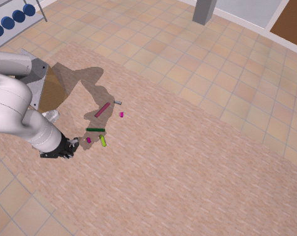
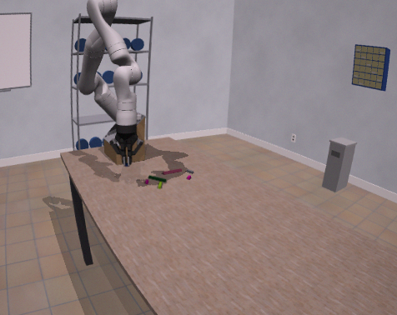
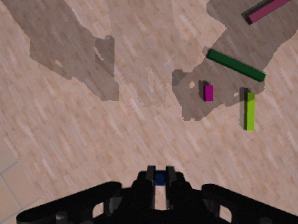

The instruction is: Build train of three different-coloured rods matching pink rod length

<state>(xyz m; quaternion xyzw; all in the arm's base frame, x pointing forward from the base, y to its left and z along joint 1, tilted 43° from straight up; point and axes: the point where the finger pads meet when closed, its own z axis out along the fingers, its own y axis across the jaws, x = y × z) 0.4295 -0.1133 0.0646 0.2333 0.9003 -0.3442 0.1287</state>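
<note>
My gripper is shut on a small blue rod, held above the table. A short magenta rod lies nearest to it. The lime rod lies close to one end of the dark green rod, not in line with it. The pink rod lies slanted beyond the green. The grey rod and a second magenta rod lie apart past it.
The arm's wedge-shaped base stands on the table behind the rods. The arm's shadow falls across several rods. The table's left edge runs beyond the gripper's side in the exterior view.
</note>
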